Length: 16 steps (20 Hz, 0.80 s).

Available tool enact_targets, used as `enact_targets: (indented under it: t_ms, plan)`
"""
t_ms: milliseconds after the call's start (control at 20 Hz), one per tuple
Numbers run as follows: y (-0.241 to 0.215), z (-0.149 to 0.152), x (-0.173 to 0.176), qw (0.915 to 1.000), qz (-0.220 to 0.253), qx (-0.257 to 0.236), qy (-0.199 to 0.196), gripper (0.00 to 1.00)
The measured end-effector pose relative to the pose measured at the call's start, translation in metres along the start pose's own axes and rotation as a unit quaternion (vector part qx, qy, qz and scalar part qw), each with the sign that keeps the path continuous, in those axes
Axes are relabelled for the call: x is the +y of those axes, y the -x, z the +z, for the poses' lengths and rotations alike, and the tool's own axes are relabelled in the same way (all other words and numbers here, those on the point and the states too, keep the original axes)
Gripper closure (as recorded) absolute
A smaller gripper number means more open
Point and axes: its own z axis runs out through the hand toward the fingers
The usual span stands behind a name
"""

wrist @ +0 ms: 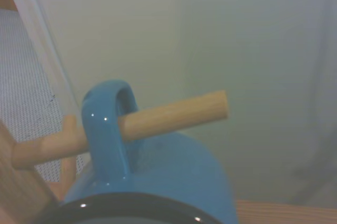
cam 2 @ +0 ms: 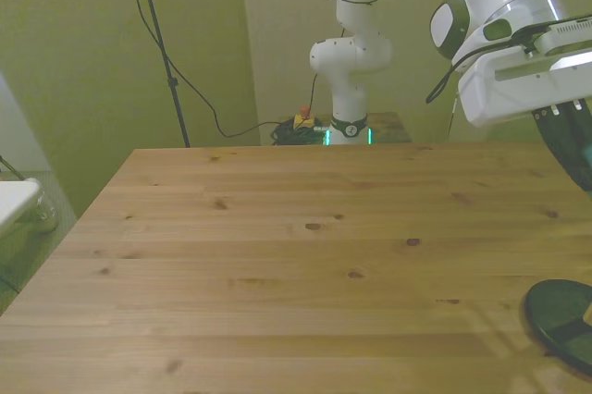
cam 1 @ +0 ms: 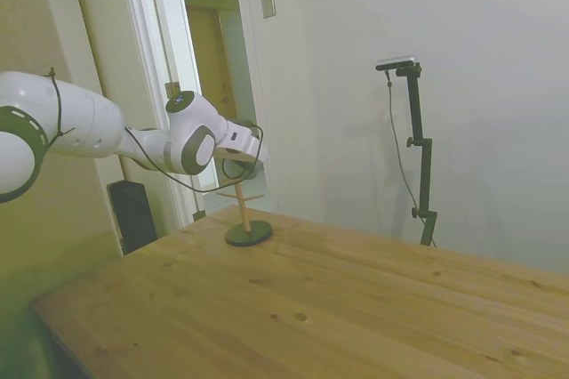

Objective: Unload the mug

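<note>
The mug (wrist: pixel 158 176) hangs by its handle (wrist: pixel 108 124) on a wooden peg (wrist: pixel 174 116) of a small stand (cam 1: pixel 247 231) near the tabletop (cam 1: pixel 338 299) edge, so it must slide off the peg's free end. The gripper (cam 1: pixel 238 165) sits at the mug; whether its fingers are open or closed cannot be told.

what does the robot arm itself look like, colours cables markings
The arm is glossy white, built of rounded segments with dark grey round joint caps. A thin black cable runs loosely along it toward the wrist. A small blue-lit ring sits on top of the wrist joint in the side view. In the front view the base shows a green glowing band. The gripper has a white boxy body above dark parts.
</note>
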Motion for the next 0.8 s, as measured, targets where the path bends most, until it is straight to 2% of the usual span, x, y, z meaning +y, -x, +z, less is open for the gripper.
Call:
enact_targets:
  t_ms: [800]
  plan:
    - [-0.016, -0.022, 0.003, 0.9995, 0.020, 0.018, -0.013, 1.00]
